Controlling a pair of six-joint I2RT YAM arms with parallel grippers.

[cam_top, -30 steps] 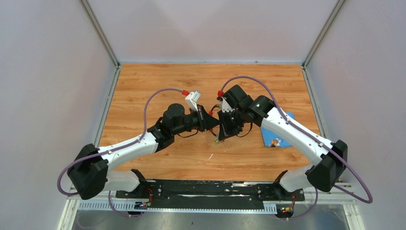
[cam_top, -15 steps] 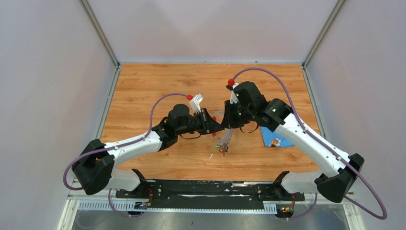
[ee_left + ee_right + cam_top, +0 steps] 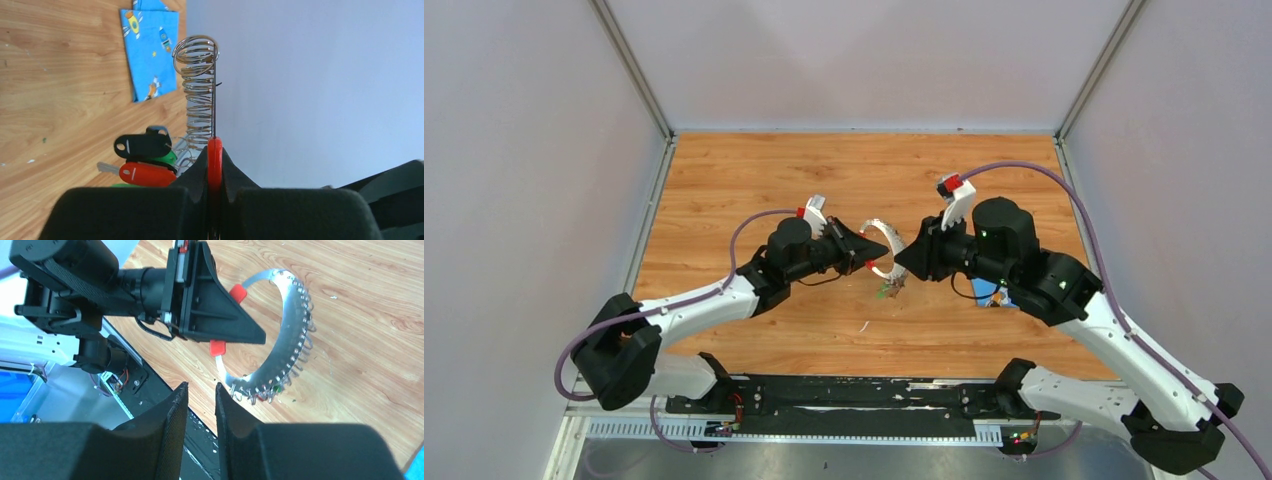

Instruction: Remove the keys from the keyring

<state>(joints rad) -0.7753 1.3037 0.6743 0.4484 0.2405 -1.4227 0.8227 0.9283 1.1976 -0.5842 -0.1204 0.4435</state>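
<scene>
My left gripper (image 3: 871, 253) is shut on the red curved part (image 3: 215, 162) of the keyring (image 3: 895, 241) and holds the ring above the table. In the left wrist view the ring (image 3: 200, 85) is edge-on, lined with small split rings. The keys (image 3: 142, 172) hang by its lower part, with red, green and black caps. They show as a small bunch in the top view (image 3: 886, 290). My right gripper (image 3: 904, 262) is just right of the ring, apart from it. In its wrist view (image 3: 201, 392) the jaws stand slightly parted with nothing between them, and the ring (image 3: 292, 335) lies beyond.
A blue printed cloth (image 3: 150, 50) lies on the wooden table right of the ring, mostly hidden under my right arm in the top view (image 3: 999, 296). The black base rail (image 3: 864, 395) runs along the near edge. Grey walls enclose the table.
My right gripper has drawn back from the ring to the right and its arm has risen. My left gripper still holds the ring, now turned nearly level.
</scene>
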